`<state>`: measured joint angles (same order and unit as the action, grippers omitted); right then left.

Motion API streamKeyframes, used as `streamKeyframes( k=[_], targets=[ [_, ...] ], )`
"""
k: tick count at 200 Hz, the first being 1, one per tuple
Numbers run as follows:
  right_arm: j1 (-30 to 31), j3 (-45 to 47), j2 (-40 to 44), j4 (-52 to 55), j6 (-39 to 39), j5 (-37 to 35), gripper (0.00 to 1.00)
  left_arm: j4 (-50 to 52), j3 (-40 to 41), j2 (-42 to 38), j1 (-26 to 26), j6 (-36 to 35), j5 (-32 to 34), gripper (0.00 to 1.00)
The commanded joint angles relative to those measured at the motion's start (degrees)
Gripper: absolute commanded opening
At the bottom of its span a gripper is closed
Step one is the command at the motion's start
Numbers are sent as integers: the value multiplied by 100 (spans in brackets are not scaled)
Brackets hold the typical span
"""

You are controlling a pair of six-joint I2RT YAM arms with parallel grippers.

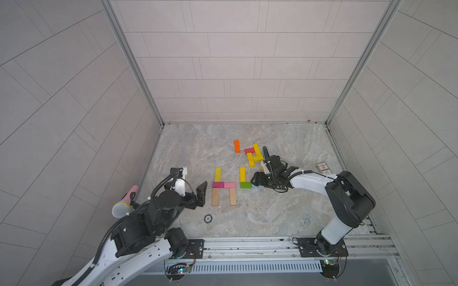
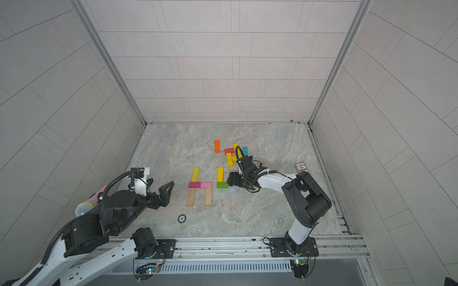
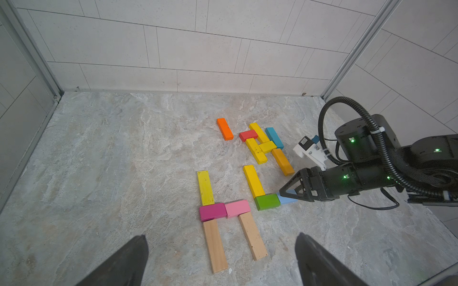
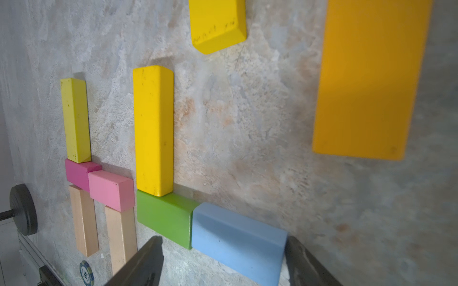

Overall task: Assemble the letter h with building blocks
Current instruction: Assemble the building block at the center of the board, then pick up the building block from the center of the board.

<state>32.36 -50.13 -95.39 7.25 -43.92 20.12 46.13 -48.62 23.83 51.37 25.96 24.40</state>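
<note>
One h already looks finished mid-desk: a lime bar over a magenta block, a pink block beside that, and two plain wood bars as legs. Just beside it, toward the right edge, a second one is partway done: a yellow bar, a green block and a light blue block in line. The right tool straddles the blue block with its jaws apart, and I see a gap at one finger, so it isn't clamped. The left tool hangs wide open and empty near the left edge. I'd guess both legs are still missing. Spare blocks lie toward the far edge.
</note>
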Motion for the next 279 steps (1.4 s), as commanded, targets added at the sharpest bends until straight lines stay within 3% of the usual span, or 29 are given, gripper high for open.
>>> streamKeyframes(
  k=[1, 95, 127, 161, 198, 279],
  targets=[
    [34, -58, -91, 59, 24, -75, 79, -7, 54, 41, -46, -29, 36, 100],
    [-38, -216, 111, 296, 95, -302, 81, -8, 51, 51, -57, -19, 29, 100],
    [-85, -784, 431, 1217, 626, -1181, 78, -7, 54, 59, -57, -19, 23, 100],
    [-95, -1584, -146, 2048, 1212, -2220, 73, -17, 54, 75, -82, -20, 4, 100],
    [-114, -2247, -847, 2272, 1523, -2853, 69, -4, 59, 96, -84, -13, 10, 100],
    [-238, -2880, -1802, 2466, 1580, -2778, 56, 1, 54, 95, -83, -12, 12, 100]
  ],
)
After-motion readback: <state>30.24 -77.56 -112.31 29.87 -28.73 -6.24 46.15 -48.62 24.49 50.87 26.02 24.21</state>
